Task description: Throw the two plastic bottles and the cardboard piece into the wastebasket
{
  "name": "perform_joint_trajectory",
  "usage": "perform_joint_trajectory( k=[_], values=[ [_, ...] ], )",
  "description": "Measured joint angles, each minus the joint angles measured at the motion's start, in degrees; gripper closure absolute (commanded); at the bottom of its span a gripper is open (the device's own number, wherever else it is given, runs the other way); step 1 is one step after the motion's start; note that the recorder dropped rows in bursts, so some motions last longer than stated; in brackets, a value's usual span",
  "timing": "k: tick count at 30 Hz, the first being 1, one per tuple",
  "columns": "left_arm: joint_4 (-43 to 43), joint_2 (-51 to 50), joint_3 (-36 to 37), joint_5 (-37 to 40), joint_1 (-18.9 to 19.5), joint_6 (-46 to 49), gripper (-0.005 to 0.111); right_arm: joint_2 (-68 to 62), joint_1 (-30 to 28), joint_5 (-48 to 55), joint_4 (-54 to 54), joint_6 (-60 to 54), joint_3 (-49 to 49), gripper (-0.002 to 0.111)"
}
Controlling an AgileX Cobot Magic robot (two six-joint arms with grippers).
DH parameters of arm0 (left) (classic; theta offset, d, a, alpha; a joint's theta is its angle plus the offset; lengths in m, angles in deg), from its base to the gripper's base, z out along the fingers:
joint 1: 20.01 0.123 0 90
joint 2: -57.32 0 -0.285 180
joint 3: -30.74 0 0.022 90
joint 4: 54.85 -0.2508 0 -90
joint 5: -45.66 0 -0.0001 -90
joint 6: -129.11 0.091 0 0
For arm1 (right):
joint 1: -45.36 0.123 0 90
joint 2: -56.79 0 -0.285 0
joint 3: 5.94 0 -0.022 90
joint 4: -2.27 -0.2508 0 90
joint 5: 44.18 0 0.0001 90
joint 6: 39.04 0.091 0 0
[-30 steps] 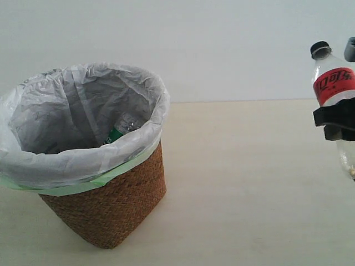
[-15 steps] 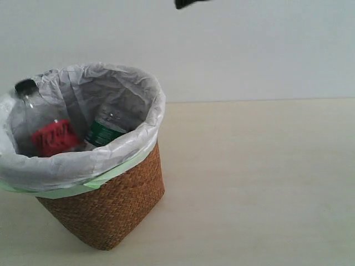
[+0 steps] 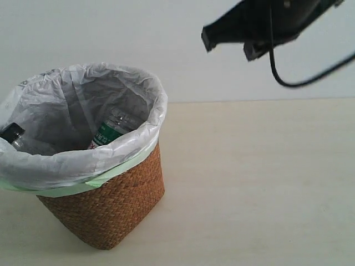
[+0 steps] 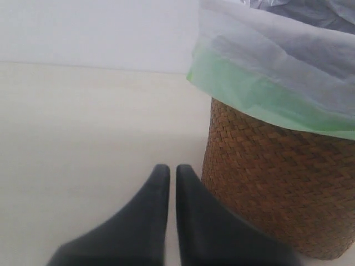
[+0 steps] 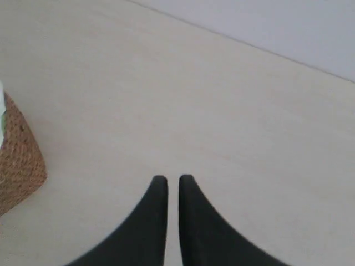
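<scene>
The wicker wastebasket (image 3: 111,208) with its grey-white bag stands at the left of the exterior view. Inside it lies the wide bottle with the green-white label (image 3: 105,134). Of the slim bottle only the black cap (image 3: 11,133) and clear shoulder show, at the bag's left rim. The cardboard piece is out of view. My right arm (image 3: 266,19) hangs high above the table, to the right of the basket. My right gripper (image 5: 169,180) is shut and empty over bare table. My left gripper (image 4: 168,169) is shut and empty, low beside the wastebasket's wall (image 4: 266,183).
A pale wooden table (image 3: 255,183) stretches right of the basket, with a plain white wall behind. A black cable (image 3: 294,83) loops down from the right arm. A corner of the basket (image 5: 16,160) shows in the right wrist view.
The slim red-label bottle, held at the right edge a second ago, has gone into the basket and sunk until only its cap and clear shoulder show. The right arm has drawn back to the upper right.
</scene>
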Motion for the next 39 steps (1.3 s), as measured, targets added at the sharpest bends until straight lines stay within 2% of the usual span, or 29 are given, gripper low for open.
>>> perform_joint_trajectory(
  k=[3, 5, 11, 20, 39],
  values=[
    [0.00, 0.00, 0.00, 0.00, 0.00, 0.00, 0.103, 9.02, 0.00, -18.49, 1.09, 8.28, -22.05, 0.104],
    [0.00, 0.00, 0.00, 0.00, 0.00, 0.00, 0.103, 15.37, 0.00, -25.60, 3.86, 14.19, -31.51, 0.104],
    [0.00, 0.00, 0.00, 0.00, 0.00, 0.00, 0.103, 27.70, 0.00, -31.52, 5.63, 18.91, -44.04, 0.104],
    [0.00, 0.00, 0.00, 0.00, 0.00, 0.00, 0.103, 38.75, 0.00, -20.33, 5.06, 19.29, -47.87, 0.104],
    [0.00, 0.00, 0.00, 0.00, 0.00, 0.00, 0.103, 41.29, -0.13, -19.42, 5.60, 20.79, -47.87, 0.104]
  ],
)
